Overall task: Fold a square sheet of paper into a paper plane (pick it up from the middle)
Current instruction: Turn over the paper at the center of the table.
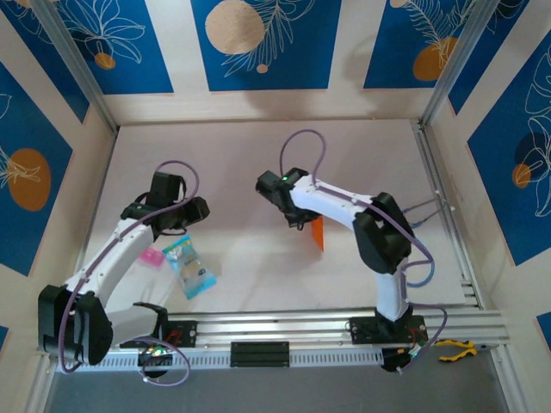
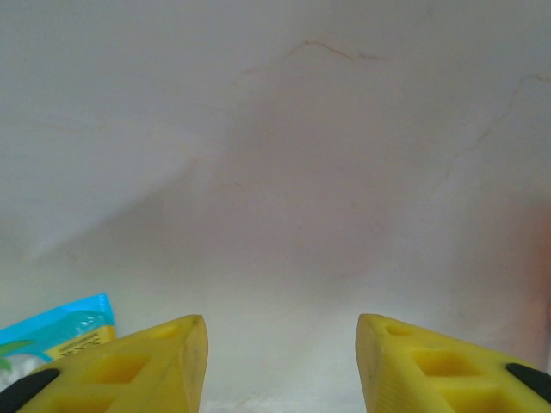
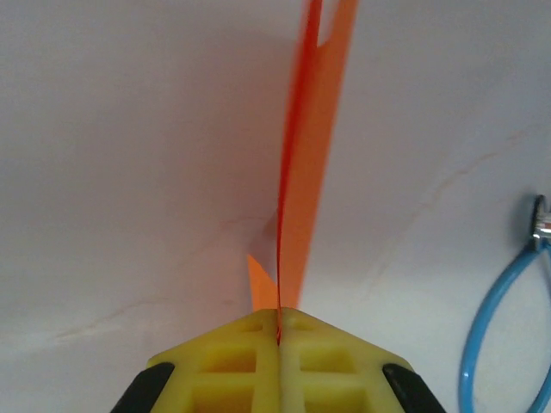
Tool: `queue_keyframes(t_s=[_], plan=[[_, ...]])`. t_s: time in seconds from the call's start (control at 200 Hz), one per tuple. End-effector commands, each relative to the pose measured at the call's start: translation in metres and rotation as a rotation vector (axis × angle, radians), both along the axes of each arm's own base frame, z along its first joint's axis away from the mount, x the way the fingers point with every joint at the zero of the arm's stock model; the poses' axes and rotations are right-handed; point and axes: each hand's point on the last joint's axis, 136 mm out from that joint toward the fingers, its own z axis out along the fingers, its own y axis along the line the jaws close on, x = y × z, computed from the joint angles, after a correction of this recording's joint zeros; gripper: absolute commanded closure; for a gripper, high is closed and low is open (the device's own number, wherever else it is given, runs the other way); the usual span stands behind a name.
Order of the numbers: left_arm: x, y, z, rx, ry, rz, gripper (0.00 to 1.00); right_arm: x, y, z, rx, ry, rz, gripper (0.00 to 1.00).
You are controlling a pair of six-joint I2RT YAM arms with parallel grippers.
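The orange paper [image 3: 306, 172] is pinched tight between the closed yellow fingers of the right gripper [image 3: 278, 317], near the middle of the table [image 1: 241, 163]. It is held edge-on and sticks out past the fingertips, thin and folded, with a small orange corner poking out on the left by the tips. From above it is partly hidden by the arm, so its whole shape cannot be told; it may be folded in half. The left gripper [image 2: 282, 331] is held low over the table on the left side, well apart from the paper. Its jaws are spread apart and nothing is held between them. A blue packet [image 2: 60, 331] is seen just beside its left finger.
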Motion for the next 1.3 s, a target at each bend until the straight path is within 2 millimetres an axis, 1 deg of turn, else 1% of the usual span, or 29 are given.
queue_keyframes(t_s=[0.0,0.07,0.135,0.225,0.31,0.345,0.39,0.45,0.48,0.55,0.59,0.63,0.72,0.815,0.885,0.985,1.086,1.296], plan=[[-0.003,0.017,0.013,0.049,-0.025,0.043,0.50,-0.004,0.025,-0.006,0.018,0.021,0.011,0.99],[-0.005,0.020,0.014,0.061,-0.025,0.044,0.50,-0.005,0.043,-0.015,0.039,0.051,0.028,0.98],[-0.007,0.018,0.013,0.054,-0.021,0.031,0.49,-0.008,0.059,-0.023,0.075,0.080,0.041,0.95],[-0.009,0.015,0.010,0.035,-0.010,0.014,0.49,-0.012,0.083,-0.030,0.166,0.115,0.068,0.88],[-0.010,0.008,0.009,0.005,-0.007,-0.007,0.49,-0.015,0.107,-0.031,0.308,0.156,0.090,0.81],[-0.010,0.005,0.009,-0.011,-0.007,-0.018,0.49,-0.019,0.118,-0.030,0.396,0.179,0.107,0.75],[-0.009,-0.003,0.012,-0.048,-0.012,-0.047,0.49,-0.024,0.125,-0.026,0.501,0.188,0.113,0.68],[-0.008,-0.018,0.015,-0.112,-0.014,-0.107,0.49,-0.028,0.131,-0.014,0.657,0.178,0.124,0.56],[-0.007,-0.026,0.017,-0.145,-0.009,-0.133,0.50,-0.028,0.133,-0.004,0.736,0.167,0.126,0.54],[-0.005,-0.044,0.018,-0.230,0.014,-0.191,0.52,-0.030,0.127,0.011,0.896,0.179,0.114,0.55],[-0.004,-0.053,0.017,-0.273,0.032,-0.219,0.53,-0.029,0.118,0.017,0.962,0.179,0.091,0.57],[-0.002,-0.061,0.015,-0.300,0.050,-0.239,0.56,-0.028,0.105,0.019,1.002,0.160,0.057,0.61],[-0.001,-0.077,0.008,-0.318,0.089,-0.281,0.56,-0.026,0.075,0.013,1.088,0.131,-0.022,0.71],[0.000,-0.094,0.001,-0.348,0.110,-0.310,0.57,-0.023,0.048,0.003,1.183,0.123,-0.132,0.86],[0.000,-0.107,-0.006,-0.385,0.129,-0.320,0.57,-0.020,0.033,-0.008,1.223,0.127,-0.208,0.89],[0.001,-0.125,-0.013,-0.408,0.153,-0.338,0.57,-0.021,0.029,-0.017,1.256,0.157,-0.242,0.95],[0.001,-0.141,-0.020,-0.421,0.174,-0.357,0.57,-0.021,0.030,-0.025,1.245,0.171,-0.248,0.96],[0.002,-0.164,-0.031,-0.422,0.216,-0.401,0.57,-0.019,0.020,-0.044,1.190,0.169,-0.300,0.98]])
